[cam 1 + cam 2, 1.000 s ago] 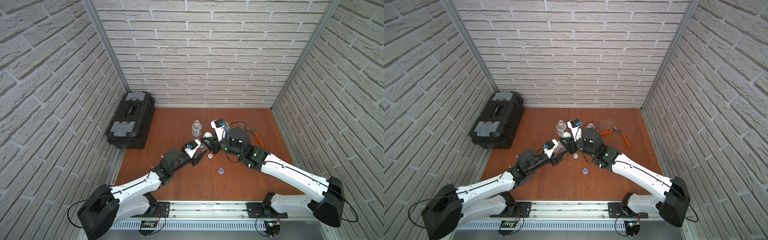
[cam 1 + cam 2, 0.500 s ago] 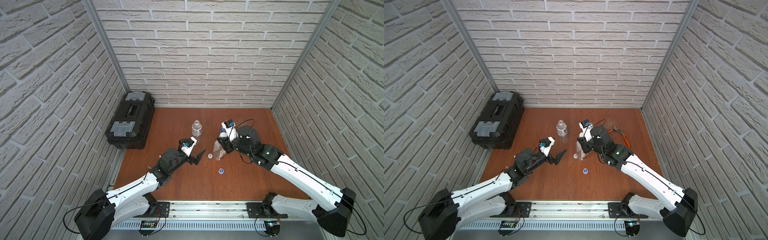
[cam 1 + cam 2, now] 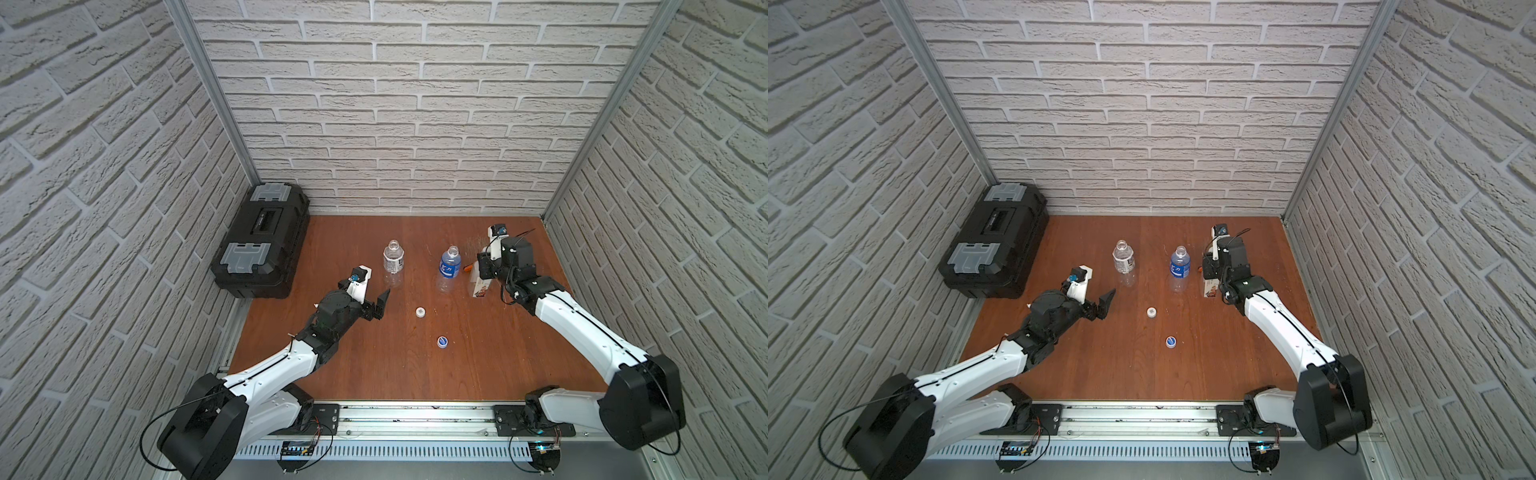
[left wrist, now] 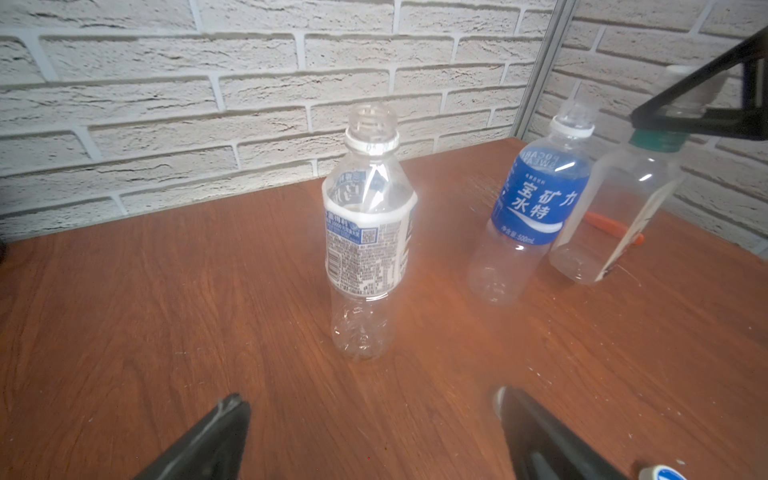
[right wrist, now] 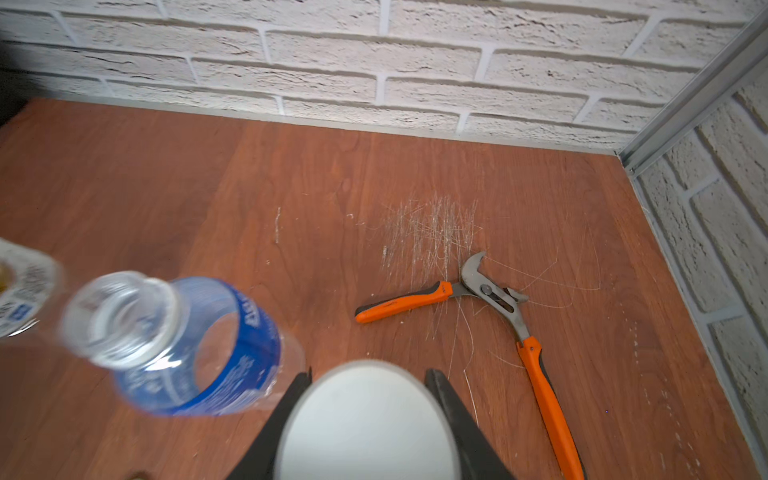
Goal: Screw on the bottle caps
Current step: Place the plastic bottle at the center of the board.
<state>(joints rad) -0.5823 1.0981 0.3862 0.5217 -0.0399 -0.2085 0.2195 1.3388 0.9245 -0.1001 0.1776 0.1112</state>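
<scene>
Now: left end effector (image 4: 368, 409) wide open, empty, lower frame; right end effector (image 5: 368, 374) clamped on wide cap (image 5: 365, 424) atop square bottle (image 4: 615, 208).

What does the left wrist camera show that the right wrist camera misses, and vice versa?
Left wrist only: squarish clear plastic bottle with green neck band, blue round cap, open left gripper. Right wrist only: grey metal head of the orange-handled pliers. Both: blue-labelled clear bottle, white-labelled clear bottle, right gripper on the wide white cap.
</scene>
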